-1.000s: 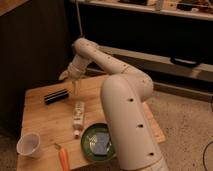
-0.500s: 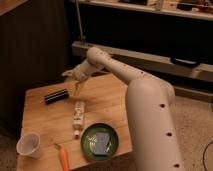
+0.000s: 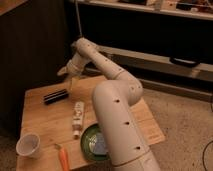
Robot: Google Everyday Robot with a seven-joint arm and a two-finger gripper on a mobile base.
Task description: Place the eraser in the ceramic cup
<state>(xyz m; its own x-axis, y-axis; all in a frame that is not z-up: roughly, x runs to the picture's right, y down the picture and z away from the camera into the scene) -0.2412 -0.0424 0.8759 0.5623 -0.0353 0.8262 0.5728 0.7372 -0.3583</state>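
The eraser (image 3: 55,95), a long black block with lighter stripes, lies flat on the back left of the wooden table (image 3: 145,120). The ceramic cup (image 3: 28,145), small, white and without a handle, stands upright at the front left corner. My gripper (image 3: 69,76) hangs above the table's back edge, just right of and above the eraser, apart from it. It holds nothing that I can see. The cup is far from the gripper, toward the front.
A white bottle-like tube (image 3: 77,118) lies in the table's middle. A dark green plate (image 3: 94,142) sits at the front, partly behind my white arm (image 3: 117,120). An orange carrot (image 3: 63,159) lies at the front edge. Dark shelving (image 3: 160,35) stands behind.
My arm's near link swung right and then back left, now covering more of the plate. The gripper stayed about where it was, above the table's back. The eraser and cup have not moved.
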